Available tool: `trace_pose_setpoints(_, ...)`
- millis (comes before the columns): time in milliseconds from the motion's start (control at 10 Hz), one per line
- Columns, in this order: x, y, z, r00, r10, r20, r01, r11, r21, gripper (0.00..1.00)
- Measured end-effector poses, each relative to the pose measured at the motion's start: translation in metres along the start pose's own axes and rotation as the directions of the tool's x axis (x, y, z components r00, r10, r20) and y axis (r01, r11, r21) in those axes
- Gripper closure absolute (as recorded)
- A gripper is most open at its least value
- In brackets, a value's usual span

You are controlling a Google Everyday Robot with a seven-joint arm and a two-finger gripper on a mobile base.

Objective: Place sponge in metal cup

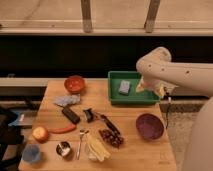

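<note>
At the near left of the wooden table (135,156) stands the metal cup (63,148), between a blue cup (31,152) and a banana (97,148). Just beyond lie an apple (40,133), grapes (111,137) and, to the right, a purple bowl (150,126). At the far side sit a red bowl (75,84) and a green tray (114,95). The sponge (124,87) lies inside the tray. The gripper (150,86) hangs at the tray's right edge, apart from the sponge. It is open.
</note>
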Motion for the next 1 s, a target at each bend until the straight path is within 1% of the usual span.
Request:
trace_pose_setpoints(100,-0.006,0.016,0.001,1.0,-0.023,0.01,0.023,1.0,-0.02,0.22)
trace_pose_setpoints(200,-0.012,0.037,0.003,0.999,-0.048,0.014,0.048,0.998,-0.05,0.22)
trace_pose_setpoints(300,-0.017,0.051,0.004,0.998,-0.061,0.018,0.062,0.995,-0.075,0.22)
trace_pose_setpoints(400,-0.02,0.07,0.005,0.996,-0.08,0.027,0.082,0.99,-0.111,0.22)
trace_pose_setpoints(500,-0.024,0.085,0.006,0.995,-0.091,0.034,0.095,0.986,-0.138,0.22)
trace_pose_setpoints(600,-0.029,0.105,0.006,0.995,-0.098,0.029,0.102,0.978,-0.185,0.22)
trace_pose_setpoints(700,-0.038,0.119,0.009,0.996,-0.092,0.017,0.094,0.966,-0.24,0.22)
trace_pose_setpoints(900,-0.044,0.127,0.009,0.996,-0.087,0.013,0.087,0.957,-0.278,0.22)
trace_pose_setpoints(1000,-0.044,0.129,0.009,0.996,-0.088,0.011,0.088,0.956,-0.28,0.22)
